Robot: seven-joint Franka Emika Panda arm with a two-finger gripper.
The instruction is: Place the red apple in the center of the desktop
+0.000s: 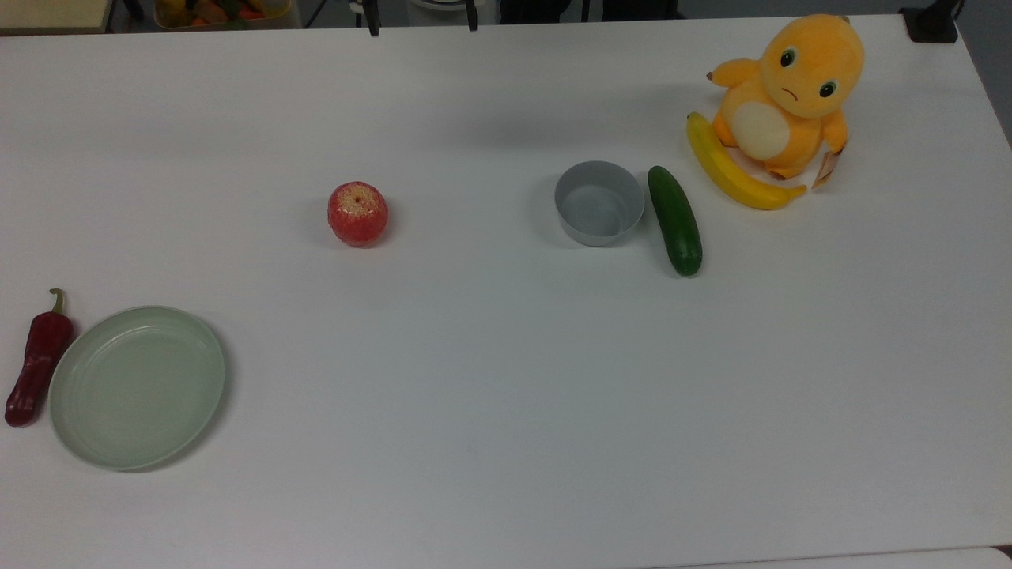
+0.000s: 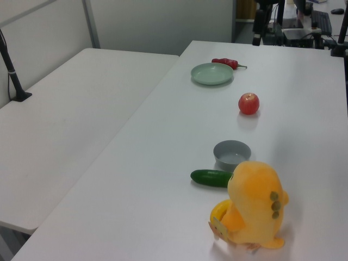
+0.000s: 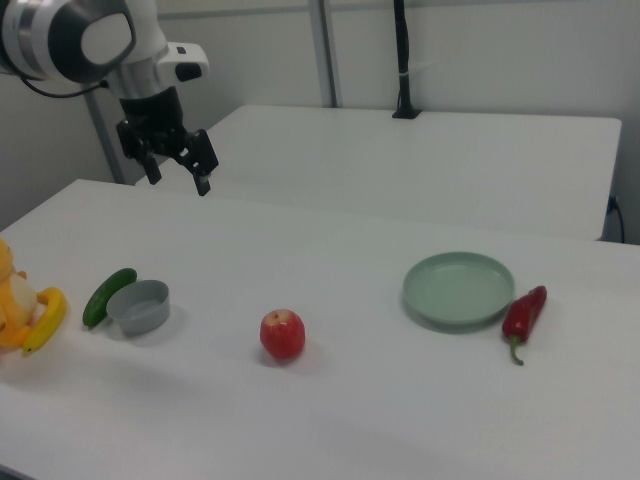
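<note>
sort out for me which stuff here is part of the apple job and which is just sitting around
Part of the job:
apple
table
gripper, open, raised above the table

Just sitting around:
chili pepper
green plate
grey bowl
cucumber
banana
orange plush toy

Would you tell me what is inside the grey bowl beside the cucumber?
The grey bowl is empty; its bare floor shows in the top view, beside the cucumber.
</note>
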